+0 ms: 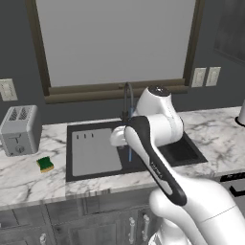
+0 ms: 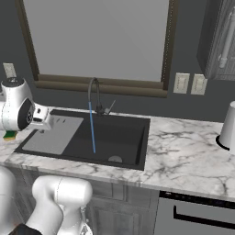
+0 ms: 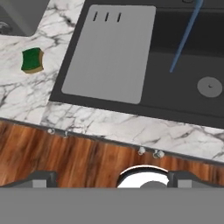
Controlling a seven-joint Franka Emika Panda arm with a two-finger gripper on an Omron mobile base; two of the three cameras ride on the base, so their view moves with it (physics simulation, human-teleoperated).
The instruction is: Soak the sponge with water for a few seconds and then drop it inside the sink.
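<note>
Your claw (image 3: 105,180) has its two dark finger tips spread wide at the bottom of the hand view, with nothing between them, so it's open and empty. It hangs above the front edge of the white marble desk (image 3: 131,127), looking down over the cabinet front and wood floor; its exact height is hard to judge from these angles.

Just ahead of the claw is the light grey ribbed drainboard panel (image 3: 109,52) of the large dark charcoal rectangular sink (image 3: 183,87). Right of that in the hand view, the thin blue stream of water (image 3: 183,39) is running from the dark curved gooseneck faucet (image 2: 93,94) into the basin, near the round drain (image 3: 209,86).

The small rectangular sponge with yellow body and green scouring top (image 3: 32,60) lies flat on the desk, off to the upper left in the hand view, well apart from the claw and beside the sink's left rim, not in it. In the left base view it sits near the grey toaster (image 1: 19,129).

Progress: water's on, nothing else done. Sponge is ungrasped and dry, as far as you can tell. You'd need to reach left over the desk, grab it, hold it under the stream, then release it into the basin.
</note>
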